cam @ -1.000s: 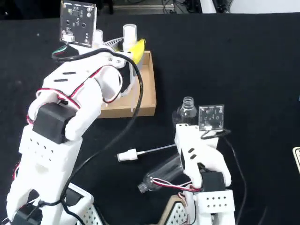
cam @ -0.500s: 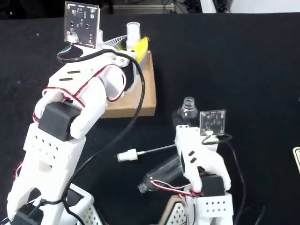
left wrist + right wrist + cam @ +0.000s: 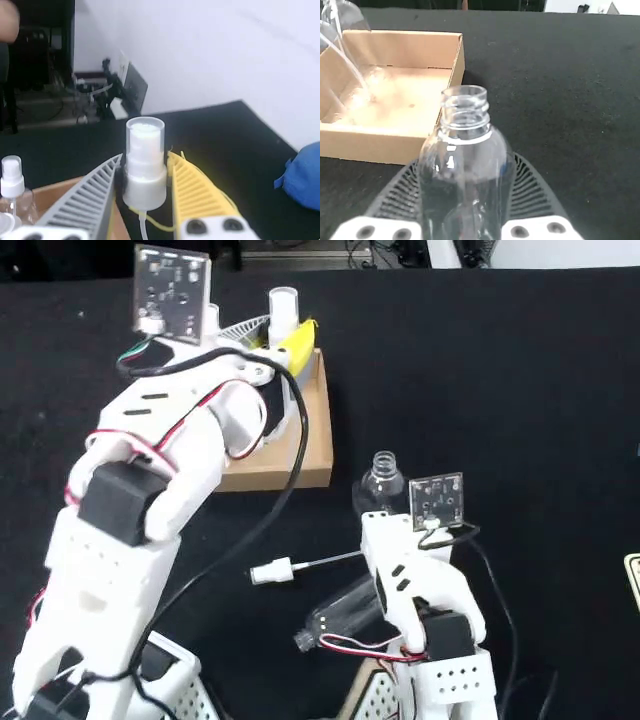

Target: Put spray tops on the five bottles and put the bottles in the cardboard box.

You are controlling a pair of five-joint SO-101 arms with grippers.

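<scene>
Left claw clamped on white plastic spray top, above brown cardboard box. Right claw closed around clear uncapped plastic bottle, upright. Loose white sprayer and second clear bottle lie on black desk.

Left hand raised, clamped, right hand clamped

I am viewing a white spray top, a clear bottle, a left gripper ribbed grey and yellow, a tan cardboard box.
</scene>
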